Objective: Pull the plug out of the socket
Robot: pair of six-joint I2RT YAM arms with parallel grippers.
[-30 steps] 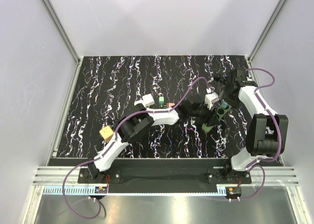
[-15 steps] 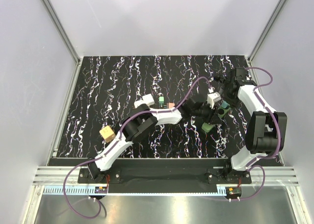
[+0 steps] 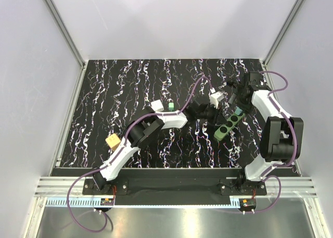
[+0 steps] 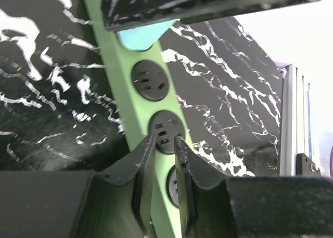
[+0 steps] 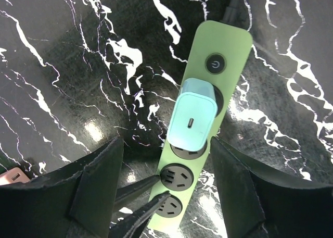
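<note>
The socket [image 3: 227, 126] is a green power strip lying diagonally at the right of the mat, and also shows in the right wrist view [image 5: 223, 45]. A pale mint plug [image 5: 192, 115] sits in an outlet near the strip's switch end. My right gripper [image 5: 166, 144] is open wide above the plug, one finger on each side of the strip, touching nothing. My left gripper [image 4: 161, 139] is nearly shut and empty. Its fingertips [image 5: 156, 182] rest at the strip's left edge beside the lower outlets. The left wrist view shows the strip [image 4: 117, 71] and the plug [image 4: 140, 37] beyond it.
A yellow block [image 3: 113, 141], a white block [image 3: 156, 104] and a small green block [image 3: 170, 107] lie on the mat left of the left arm. The strip's black cord [image 5: 234, 3] runs off past the switch end. White walls enclose the mat.
My left gripper has drawn back to the left, off the top of the strip, so the row of outlets now shows. My right gripper has stayed over the plug end.
</note>
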